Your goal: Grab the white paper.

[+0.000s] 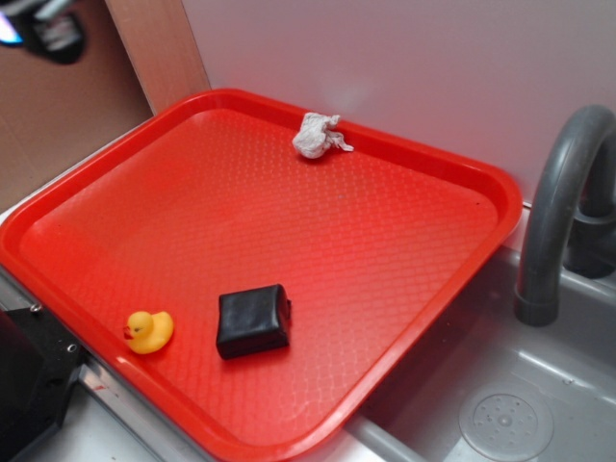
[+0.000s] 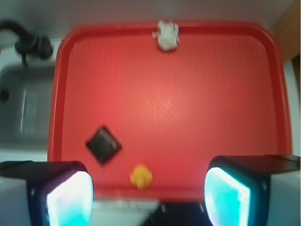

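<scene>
The gripper (image 2: 148, 200), jaws spread wide and apparently empty, hangs at the frame's bottom; approach pending: travel to the white paper (image 2: 167, 35) at top centre.

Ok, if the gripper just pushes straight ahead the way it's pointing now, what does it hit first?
Probably the bare tray floor. The gripper has its jaws wide open, looking down at the tray's middle, with the duck below centre and the paper far off at the opposite rim. Depth is unclear, so take that as a guess.

Gripper (image 2: 148, 197): black fingers (image 2: 51, 181), glossy pale pads glowing cyan-white, possibly reflection; view blurred.
</scene>
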Robot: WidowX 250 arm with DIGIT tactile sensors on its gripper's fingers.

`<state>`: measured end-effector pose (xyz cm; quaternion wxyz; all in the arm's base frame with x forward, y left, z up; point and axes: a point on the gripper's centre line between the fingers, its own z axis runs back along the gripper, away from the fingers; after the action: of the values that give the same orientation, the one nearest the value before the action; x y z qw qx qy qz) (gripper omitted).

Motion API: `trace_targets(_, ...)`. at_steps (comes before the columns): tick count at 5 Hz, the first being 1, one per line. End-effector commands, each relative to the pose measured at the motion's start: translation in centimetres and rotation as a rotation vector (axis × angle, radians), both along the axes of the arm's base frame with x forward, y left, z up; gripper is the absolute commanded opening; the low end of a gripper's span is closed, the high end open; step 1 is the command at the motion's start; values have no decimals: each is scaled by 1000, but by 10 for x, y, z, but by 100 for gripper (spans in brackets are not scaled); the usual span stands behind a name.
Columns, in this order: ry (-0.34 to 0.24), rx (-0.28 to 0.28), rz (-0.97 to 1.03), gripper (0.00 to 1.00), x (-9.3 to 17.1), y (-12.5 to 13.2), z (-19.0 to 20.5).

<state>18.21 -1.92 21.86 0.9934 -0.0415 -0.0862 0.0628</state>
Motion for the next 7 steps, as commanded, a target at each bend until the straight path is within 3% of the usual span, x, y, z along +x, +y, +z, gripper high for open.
trace_targets(1, -152, -33, 127, 100, 83, 28, -51)
trace_targets(2, -179, -51, 145, 100, 116, 40, -84)
trace_targets(4, -166, 39, 76, 100, 160, 45, -136)
trace_targets(5, -159, 22, 54, 100, 173, 38, -160)
trace_targets(7, -204, -134, -57, 100, 188, 3, -172)
